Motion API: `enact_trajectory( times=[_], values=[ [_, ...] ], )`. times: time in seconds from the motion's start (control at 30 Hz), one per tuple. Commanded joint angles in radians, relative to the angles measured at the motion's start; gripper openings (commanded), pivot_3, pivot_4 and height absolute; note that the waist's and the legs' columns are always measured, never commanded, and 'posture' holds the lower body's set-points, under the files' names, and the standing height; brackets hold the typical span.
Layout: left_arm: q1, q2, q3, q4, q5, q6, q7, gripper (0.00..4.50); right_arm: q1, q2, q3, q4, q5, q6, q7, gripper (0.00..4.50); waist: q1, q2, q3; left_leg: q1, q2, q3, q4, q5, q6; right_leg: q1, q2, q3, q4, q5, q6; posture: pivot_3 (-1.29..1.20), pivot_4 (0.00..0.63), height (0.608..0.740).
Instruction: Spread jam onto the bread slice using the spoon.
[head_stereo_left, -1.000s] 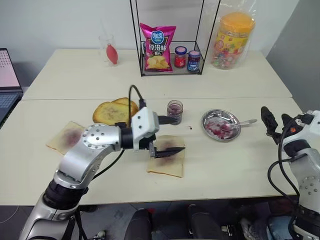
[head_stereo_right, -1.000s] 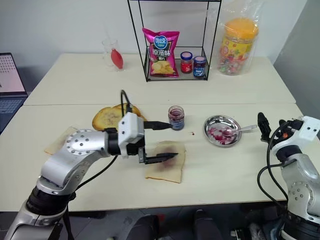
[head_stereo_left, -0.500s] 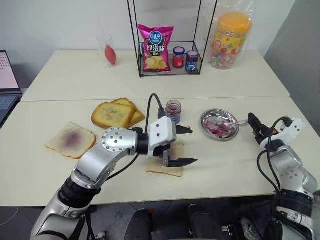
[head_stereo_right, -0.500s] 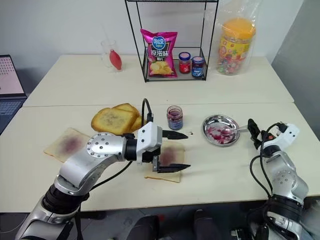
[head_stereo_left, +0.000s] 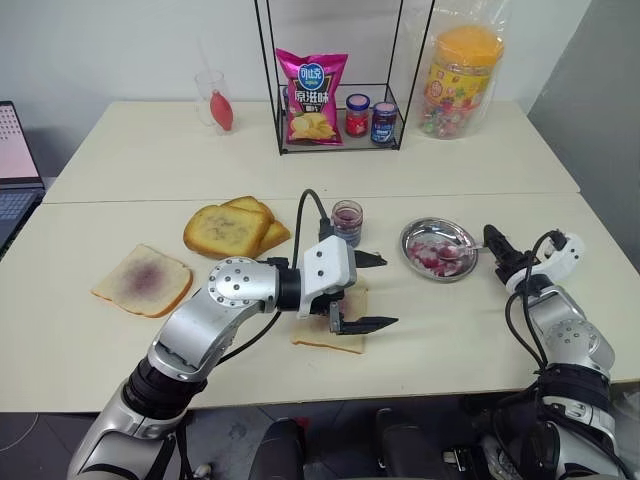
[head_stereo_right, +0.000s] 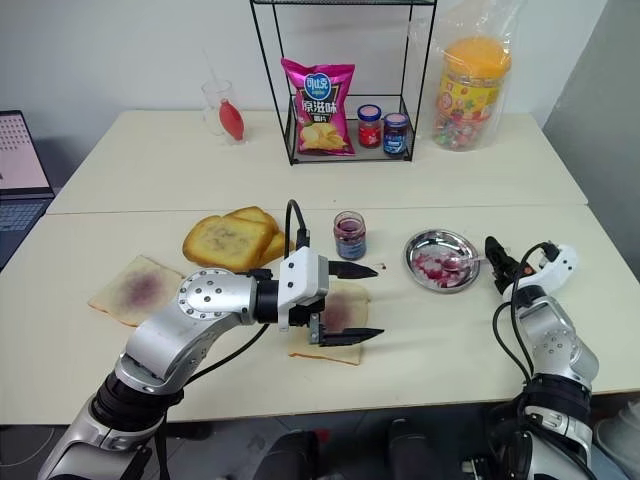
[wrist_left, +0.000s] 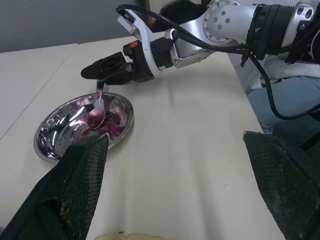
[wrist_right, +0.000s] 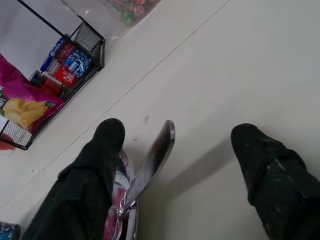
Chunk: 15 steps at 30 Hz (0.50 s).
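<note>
The right claw (head_stereo_left: 497, 250) sits low over the tabletop (head_stereo_left: 120, 150) at the right, level with the far tip of the spoon (wrist_left: 97, 109) handle, fingers parted with the handle end lying in the gap between them; in the right wrist view the handle (wrist_right: 150, 162) runs up between the two black fingers (wrist_right: 102, 150), close to one and clear of the other, so nothing is pinched yet. That line-up looks made for taking the spoon by its thin handle, a fiddly pick I'd say, because the metal is slim and smooth. The spoon rests with its bowl in the small steel dish (head_stereo_left: 415, 235), handle leaning out over the rim toward the right, and the bowl is stained purple-red like the smears around it in the dish. Left of the dish stands the little clear jar of jam (head_stereo_left: 348, 220), dark and glossy, lid off. Nearer and further left, the left claw (head_stereo_left: 368, 291) hangs wide open and empty well above the bread slice (head_stereo_left: 335, 335), one finger over its far edge and one over its near edge, probably ready to steady it. The slice is pale, roughly square and flat on the tabletop, a purple smear at its middle partly hidden by the claw.
</note>
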Motion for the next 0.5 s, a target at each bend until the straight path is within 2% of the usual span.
enact_trajectory(
  times=[0.03,0.37,0.4,0.5],
  values=[
    [-0.012,0.004,0.02,-0.022,0.004,0.0,0.0,4.5,-0.033,-0.007,-0.018,0.006,0.033,-0.006,0.023,2.54,0.0,0.0,0.0,0.0,0.0,0.0,0.0,0.0,0.0,0.0,0.0,0.0,0.0,0.0,0.0,0.0,0.15,0.74],
    [-0.015,0.007,0.029,0.002,0.017,-0.008,0.001,4.5,-0.047,-0.016,-0.015,-0.005,0.065,0.03,0.038,0.17,0.0,0.0,0.0,0.0,0.0,0.0,0.001,0.0,0.0,0.001,0.0,0.0,0.0,0.001,0.001,0.0,0.15,0.74],
    [-0.017,0.006,0.029,0.002,0.019,-0.005,0.004,4.5,-0.046,-0.018,-0.014,-0.011,0.068,0.031,0.04,0.0,0.0,0.0,0.0,0.001,0.0,0.0,0.001,0.0,0.0,0.002,0.0,0.0,0.0,0.001,0.001,0.0,0.15,0.74],
    [-0.019,0.004,0.033,0.003,0.023,0.002,0.011,4.5,-0.043,-0.025,-0.012,-0.027,0.082,0.039,0.043,0.0,0.0,0.0,0.0,0.004,0.0,0.0,0.001,0.0,0.0,0.004,0.0,0.0,0.0,0.001,0.001,0.0,0.15,0.74]
  ],
)
